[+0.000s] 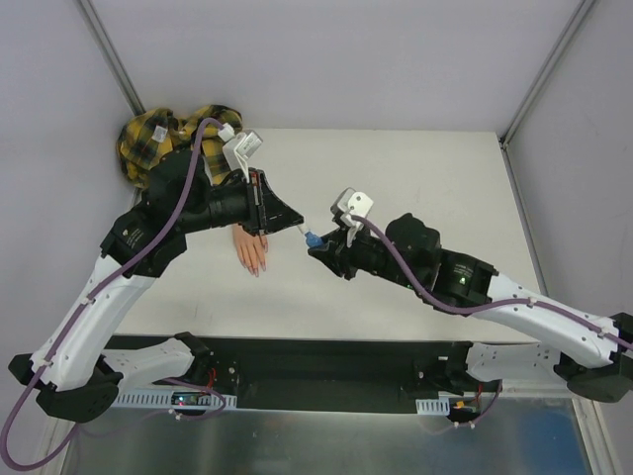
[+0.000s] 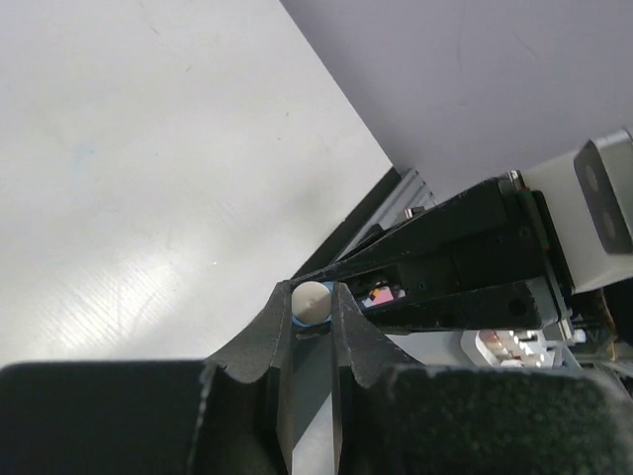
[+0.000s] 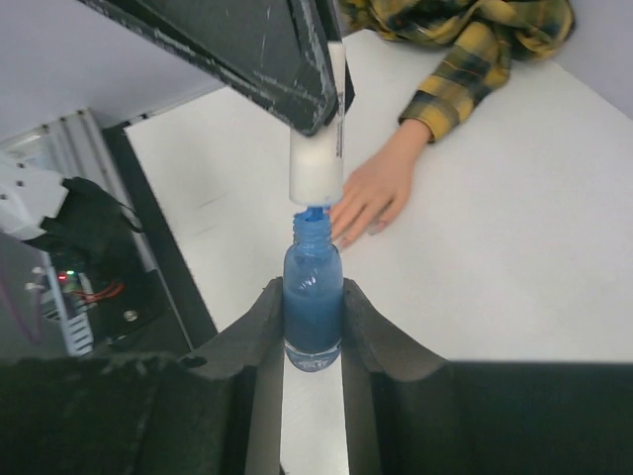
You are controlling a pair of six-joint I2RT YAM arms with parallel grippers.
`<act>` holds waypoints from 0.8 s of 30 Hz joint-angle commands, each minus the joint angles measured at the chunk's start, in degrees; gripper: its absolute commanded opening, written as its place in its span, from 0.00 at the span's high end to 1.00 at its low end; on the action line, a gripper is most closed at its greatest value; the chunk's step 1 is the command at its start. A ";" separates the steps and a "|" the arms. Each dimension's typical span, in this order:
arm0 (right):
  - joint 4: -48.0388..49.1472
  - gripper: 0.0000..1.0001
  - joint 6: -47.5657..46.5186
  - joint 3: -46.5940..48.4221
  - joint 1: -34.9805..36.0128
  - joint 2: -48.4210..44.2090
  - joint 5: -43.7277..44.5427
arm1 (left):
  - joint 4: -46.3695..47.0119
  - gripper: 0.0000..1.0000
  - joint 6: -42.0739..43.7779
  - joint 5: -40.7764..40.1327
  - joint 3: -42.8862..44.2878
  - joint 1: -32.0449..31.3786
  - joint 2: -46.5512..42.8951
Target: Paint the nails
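Bottle of blue liquid gripped by right hand; left hand pinches white cap.

Robot lab test cell.
White bench boxed in by grey panels on aluminium posts; black base rail with exposed wiring.

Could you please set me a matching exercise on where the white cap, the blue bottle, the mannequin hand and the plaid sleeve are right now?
Things:
1. white cap
2. blue bottle
3. mannequin hand
4. plaid sleeve

Places:
A. lying flat on the table
B. held in the right gripper
C. bunched at the table's far left corner
D. held in the left gripper

Pairs: 1-D, 2-B, 3-A, 4-C.
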 commanded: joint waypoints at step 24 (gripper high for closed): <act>4.45 1.00 -4.25 1.29 0.41 0.55 6.21 | 2.28 1.00 0.20 -1.15 2.17 0.37 -2.26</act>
